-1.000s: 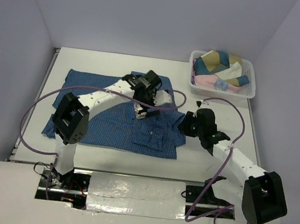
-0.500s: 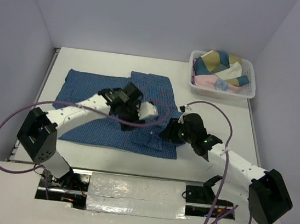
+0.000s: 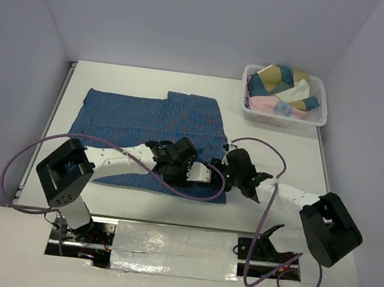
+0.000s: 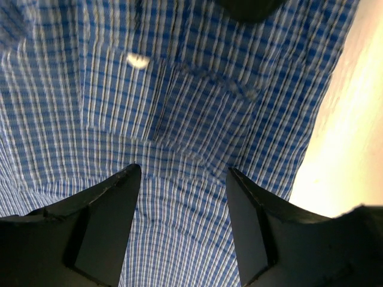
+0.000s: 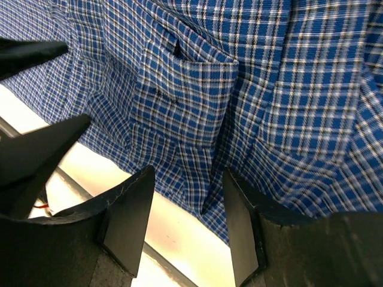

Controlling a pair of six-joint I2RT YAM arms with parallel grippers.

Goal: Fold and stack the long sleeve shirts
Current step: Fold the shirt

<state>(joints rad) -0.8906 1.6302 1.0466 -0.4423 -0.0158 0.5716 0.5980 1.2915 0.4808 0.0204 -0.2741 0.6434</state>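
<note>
The blue checked shirt (image 3: 146, 116) lies spread on the white table (image 3: 283, 152), covering its left and middle. The shirt's right side is doubled into folds, and its near edge runs not far from the table's near edge.

Both arms reach low over the shirt's near right corner. There the left gripper (image 3: 191, 174) and the right gripper (image 3: 218, 167) sit just beside each other.

In the left wrist view, the left gripper's two dark fingers (image 4: 108, 221) stand well parted above the cloth, with only flat check fabric showing in the gap. Nothing is pinched between them. Whether the tips press on the shirt cannot be told. A small white button (image 4: 138, 60) and a stitched pocket (image 4: 203, 101) show further up the cloth.

The right gripper's fingers (image 5: 128, 215) are parted too. They straddle a raised crease at the shirt's near edge, with bare table just beyond it. The crease sits between the jaws but is not clamped.

A white basket (image 3: 320, 119) stands in the far right corner of the table, well apart from the shirt. It holds bundled garments (image 3: 281, 81) in teal, tan, cream and pink.
</note>
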